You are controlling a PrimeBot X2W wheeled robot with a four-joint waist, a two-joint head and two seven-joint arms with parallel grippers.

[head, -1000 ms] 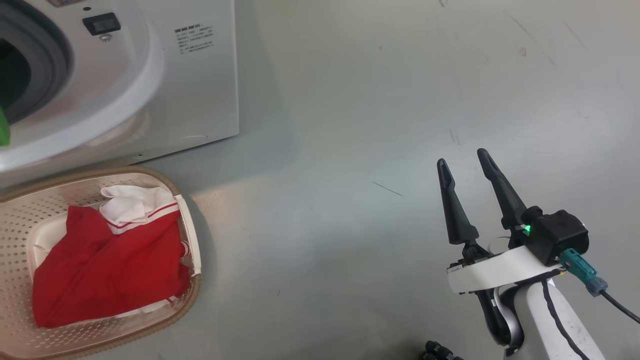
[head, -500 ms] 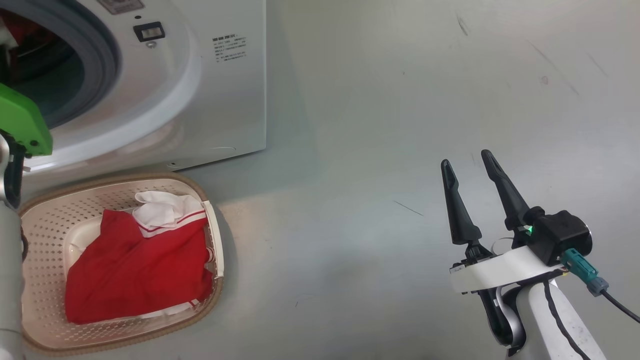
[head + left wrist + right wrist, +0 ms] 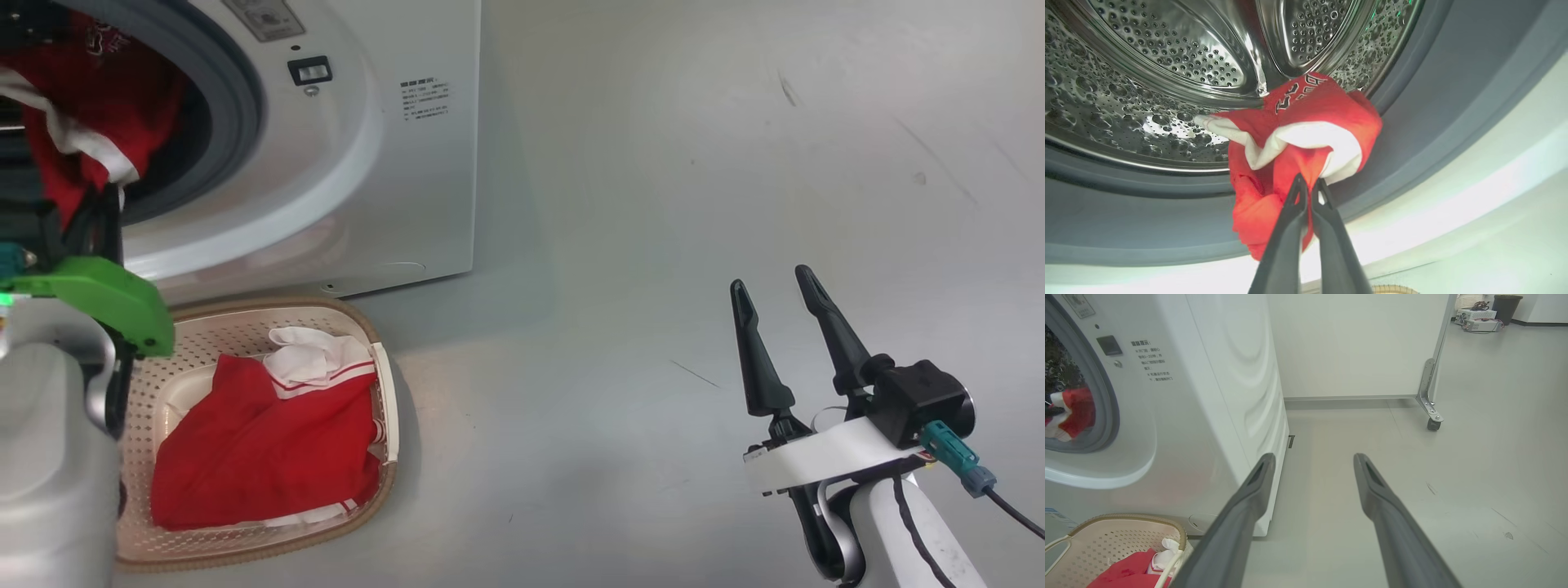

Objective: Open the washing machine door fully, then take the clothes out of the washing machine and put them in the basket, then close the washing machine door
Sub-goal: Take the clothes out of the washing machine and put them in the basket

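With one red garment (image 3: 261,449) in the basket (image 3: 269,305), the left pincer (image 3: 1308,185) clamps a second garment (image 3: 1306,122) at the washing machine (image 3: 392,204), right pincer (image 3: 771,278) gaping empty, door-closing pending.

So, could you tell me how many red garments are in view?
2: one garment lies in the basket; a second garment hangs at the washing machine mouth, pinched in the left tool. More may be hidden.

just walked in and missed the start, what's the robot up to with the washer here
The left gripper is shut on a red garment with white trim at the mouth of the washing machine. A second red garment lies in the basket, which sits on the floor in front of the machine. The right gripper hangs open over the floor, holding nothing.
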